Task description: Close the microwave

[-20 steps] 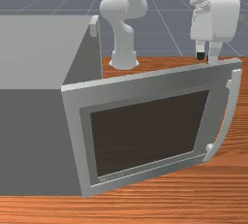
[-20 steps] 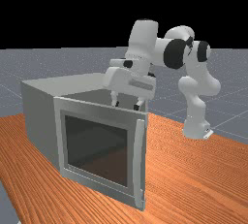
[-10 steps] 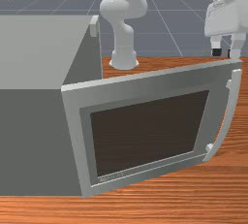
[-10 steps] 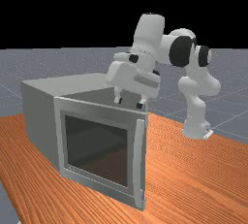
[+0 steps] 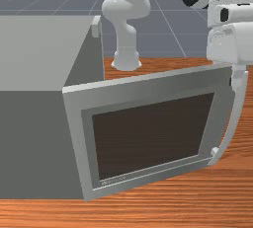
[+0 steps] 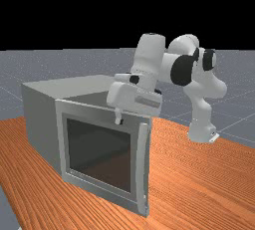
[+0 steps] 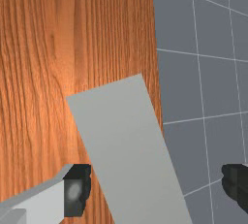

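Observation:
The grey microwave (image 5: 34, 138) has its door (image 5: 148, 143) swung wide open, with a curved handle (image 5: 237, 116) along the free side. My open gripper (image 5: 233, 78) is low at the door's upper free corner, by the handle's top. In the far view, one finger (image 6: 118, 116) hangs on the window side of the door (image 6: 99, 149); the door hides the other. Down the wrist view, the gripper (image 7: 156, 189) has its fingers wide apart with the door's grey top edge (image 7: 128, 145) between them, a gap showing beside one finger.
The wooden table (image 6: 199, 174) runs under the microwave and out past the door's free side. My arm's base (image 6: 201, 130) stands behind, at the far view's right. The table's edge and the floor lie beyond the door edge in the wrist view.
My hand has moved toward the front view's right, then dropped from above the door until its fingers are below the top edge. The door has barely shifted, if at all.

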`<act>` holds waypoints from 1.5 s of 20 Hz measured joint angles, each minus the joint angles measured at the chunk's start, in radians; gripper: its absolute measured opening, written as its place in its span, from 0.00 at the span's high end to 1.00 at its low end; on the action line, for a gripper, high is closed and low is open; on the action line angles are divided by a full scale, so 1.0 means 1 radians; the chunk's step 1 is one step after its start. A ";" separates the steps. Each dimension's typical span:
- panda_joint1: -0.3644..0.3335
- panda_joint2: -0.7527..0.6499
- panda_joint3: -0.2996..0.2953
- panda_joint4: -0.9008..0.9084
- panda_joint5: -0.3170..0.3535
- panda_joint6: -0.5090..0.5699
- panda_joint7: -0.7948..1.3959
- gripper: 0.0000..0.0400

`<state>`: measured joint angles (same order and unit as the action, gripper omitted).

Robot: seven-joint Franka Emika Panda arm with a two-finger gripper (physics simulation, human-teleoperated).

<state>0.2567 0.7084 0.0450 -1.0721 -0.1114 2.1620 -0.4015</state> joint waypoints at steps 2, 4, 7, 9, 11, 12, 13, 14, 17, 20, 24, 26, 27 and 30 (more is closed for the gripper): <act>-0.010 -0.104 0.024 -0.133 0.042 -0.129 0.007 0.00; -0.018 -0.394 0.023 -0.639 0.059 0.223 0.029 0.00; 0.013 -0.577 0.006 -0.877 -0.109 0.225 0.166 0.00; 0.001 -0.699 0.032 -1.018 -0.217 0.183 0.257 0.00; -0.050 -0.809 0.031 -1.145 -0.269 0.215 0.265 0.05; -0.049 -0.825 0.016 -1.166 -0.268 0.230 0.213 0.02; -0.045 -0.839 0.000 -1.183 -0.260 0.242 0.162 0.02; -0.040 -0.851 -0.012 -1.197 -0.261 0.248 0.119 0.01; -0.002 -0.850 -0.064 -1.188 -0.066 0.245 -0.051 0.00; 0.047 -0.791 0.010 -1.143 -0.025 0.320 0.084 0.00; 0.104 -0.621 0.077 -0.920 -0.109 0.239 0.200 0.00; 0.099 -0.486 0.071 -0.717 -0.131 0.129 0.170 0.00; 0.094 -0.445 0.065 -0.664 -0.136 0.130 0.161 0.00; 0.075 -0.356 0.070 -0.541 -0.095 0.038 0.118 0.00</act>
<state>0.3314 0.3526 0.1154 -1.6128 -0.2068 2.1995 -0.2838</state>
